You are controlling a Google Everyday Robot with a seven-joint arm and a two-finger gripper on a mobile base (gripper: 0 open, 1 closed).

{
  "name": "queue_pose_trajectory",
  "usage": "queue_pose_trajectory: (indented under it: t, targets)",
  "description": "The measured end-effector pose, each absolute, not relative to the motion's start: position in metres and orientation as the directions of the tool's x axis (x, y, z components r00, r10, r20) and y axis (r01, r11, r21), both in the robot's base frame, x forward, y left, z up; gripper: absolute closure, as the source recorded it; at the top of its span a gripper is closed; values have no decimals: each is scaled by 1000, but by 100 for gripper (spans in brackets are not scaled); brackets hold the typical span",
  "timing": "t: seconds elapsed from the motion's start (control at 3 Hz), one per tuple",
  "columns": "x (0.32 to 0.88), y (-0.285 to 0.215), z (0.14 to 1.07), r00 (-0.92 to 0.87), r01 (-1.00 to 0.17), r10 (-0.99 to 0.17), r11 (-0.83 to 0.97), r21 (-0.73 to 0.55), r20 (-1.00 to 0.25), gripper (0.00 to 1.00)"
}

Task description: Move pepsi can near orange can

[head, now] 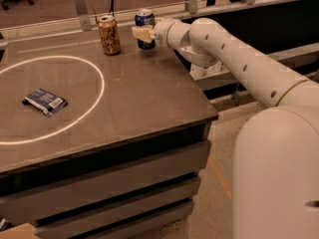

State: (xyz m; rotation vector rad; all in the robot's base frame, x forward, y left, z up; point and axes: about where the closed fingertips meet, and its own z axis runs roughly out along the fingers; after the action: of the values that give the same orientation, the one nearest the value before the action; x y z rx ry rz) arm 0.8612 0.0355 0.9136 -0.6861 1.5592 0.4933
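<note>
The pepsi can [144, 18], dark blue with a silver top, stands upright at the far edge of the table [149, 98]. My gripper [141, 34] reaches in from the right. Its tan fingers [141, 33] are closed around the can's lower half. The orange can [108, 35], tan-orange with dark script and a silver top, stands upright just left of the pepsi can, a small gap apart. I cannot tell whether the pepsi can rests on the table or is held slightly above it.
A dark blue snack packet [44, 101] lies on the left inside a bright ring of light [102, 83]. A metal rail [79, 4] runs behind the table. The table's right edge drops off near my arm [234, 54]. Drawers are below the top.
</note>
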Motion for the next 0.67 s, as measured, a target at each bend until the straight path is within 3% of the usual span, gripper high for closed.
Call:
queue_pose_trajectory:
  t: [0.67]
  targets:
    - [876,59,896,-42,-737,-131,674,-57,-991,100]
